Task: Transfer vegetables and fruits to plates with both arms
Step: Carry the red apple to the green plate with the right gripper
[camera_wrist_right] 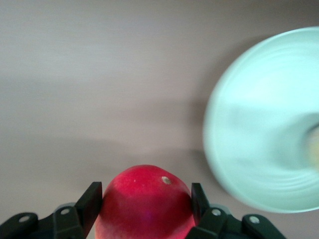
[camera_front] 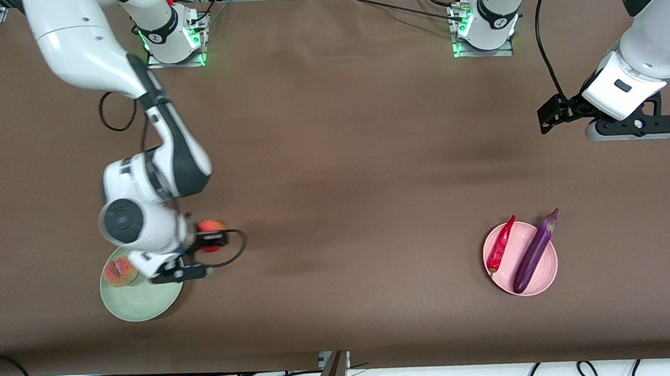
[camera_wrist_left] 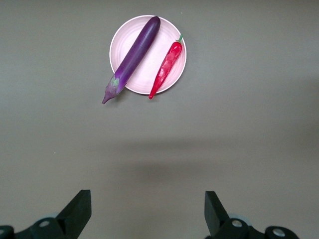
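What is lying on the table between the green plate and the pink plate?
Nothing: in the front view only bare brown table runs from the green plate to the pink plate.

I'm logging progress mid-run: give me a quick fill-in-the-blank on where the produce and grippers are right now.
1. The eggplant and chili lie on the ____ plate.
2. The peach sits on the ____ plate.
3. The right gripper is shut on the ____ fruit.
4. The left gripper, waiting above bare table, has its jaws ____.

Missing words: pink; green; red; open
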You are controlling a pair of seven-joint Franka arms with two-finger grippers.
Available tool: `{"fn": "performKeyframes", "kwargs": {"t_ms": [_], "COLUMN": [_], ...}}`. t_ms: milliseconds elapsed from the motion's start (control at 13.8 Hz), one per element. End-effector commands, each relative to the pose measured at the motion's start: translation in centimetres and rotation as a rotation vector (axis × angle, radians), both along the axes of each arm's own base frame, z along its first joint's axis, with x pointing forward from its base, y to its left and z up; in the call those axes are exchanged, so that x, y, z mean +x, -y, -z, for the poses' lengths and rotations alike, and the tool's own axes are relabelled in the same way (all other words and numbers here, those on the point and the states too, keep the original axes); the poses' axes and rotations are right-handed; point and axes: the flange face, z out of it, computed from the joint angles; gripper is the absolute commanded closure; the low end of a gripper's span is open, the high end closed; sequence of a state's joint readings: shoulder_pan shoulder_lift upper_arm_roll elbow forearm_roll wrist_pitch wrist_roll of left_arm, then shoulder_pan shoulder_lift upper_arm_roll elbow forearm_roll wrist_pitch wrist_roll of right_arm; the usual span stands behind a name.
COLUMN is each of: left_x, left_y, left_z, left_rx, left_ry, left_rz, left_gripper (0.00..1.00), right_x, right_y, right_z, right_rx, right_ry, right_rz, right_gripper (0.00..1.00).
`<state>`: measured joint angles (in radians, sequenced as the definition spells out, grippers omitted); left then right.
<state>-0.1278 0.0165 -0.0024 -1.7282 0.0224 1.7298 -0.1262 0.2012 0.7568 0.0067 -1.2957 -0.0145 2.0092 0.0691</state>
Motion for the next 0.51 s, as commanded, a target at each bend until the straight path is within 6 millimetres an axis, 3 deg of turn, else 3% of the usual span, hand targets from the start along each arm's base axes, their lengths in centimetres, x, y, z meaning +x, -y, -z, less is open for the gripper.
{"fn": "performKeyframes", "kwargs": {"t_ms": [0,217,434], "left_x": [0.7,0.6,0.7], "left_y": [0.0,0.0,0.0], "left_z": [0.1,0.0,-0.5], "left_rx": [-0.025,-0.022,-0.020], "left_ry": [0.009,0.006,0.017], "left_rz": [-0.006,-0.003,-0.001], "left_gripper": [0.00,0.00,0.00], "right_x": [1.0,1.6,2.1], "right_y": [7.1,11.4,11.6], "right_z": [-0.2,2.0,4.3], "right_rx": [0.009,0.014,0.015], "right_ry": [-0.005,0.010,0.049], "right_rz": [-0.078,-0.124,-0.122], "right_gripper": [0.68,0.68,0.68]}}
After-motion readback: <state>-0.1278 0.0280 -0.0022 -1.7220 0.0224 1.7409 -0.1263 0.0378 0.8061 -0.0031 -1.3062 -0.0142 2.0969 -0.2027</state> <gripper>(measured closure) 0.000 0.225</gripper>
